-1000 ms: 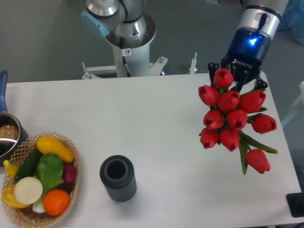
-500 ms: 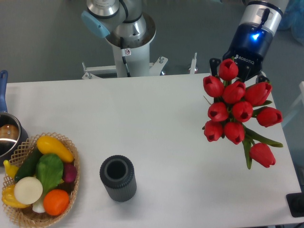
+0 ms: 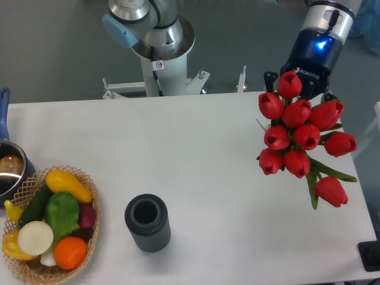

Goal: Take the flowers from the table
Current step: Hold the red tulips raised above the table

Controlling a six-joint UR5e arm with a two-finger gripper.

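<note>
A: Where are the flowers [image 3: 300,139]?
B: Up off the table [image 3: 196,160], near its right edge, blooms fanned toward the camera, 1 drooping lowest.
A: Why so?
B: Probably gripped by the stems, hidden behind the blooms; heads hang forward.
A: And the gripper [image 3: 298,83]?
B: Directly behind the top bloom. Jaws mostly covered; judged clenched on the stems, since nothing else supports the bunch.
A: Anything nearby?
B: Dark cylinder [image 3: 148,223] and vegetable basket [image 3: 89,234], well apart, left.

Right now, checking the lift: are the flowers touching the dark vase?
Apart. The fixed camera shows bare table between the flowers and the vase.
</note>
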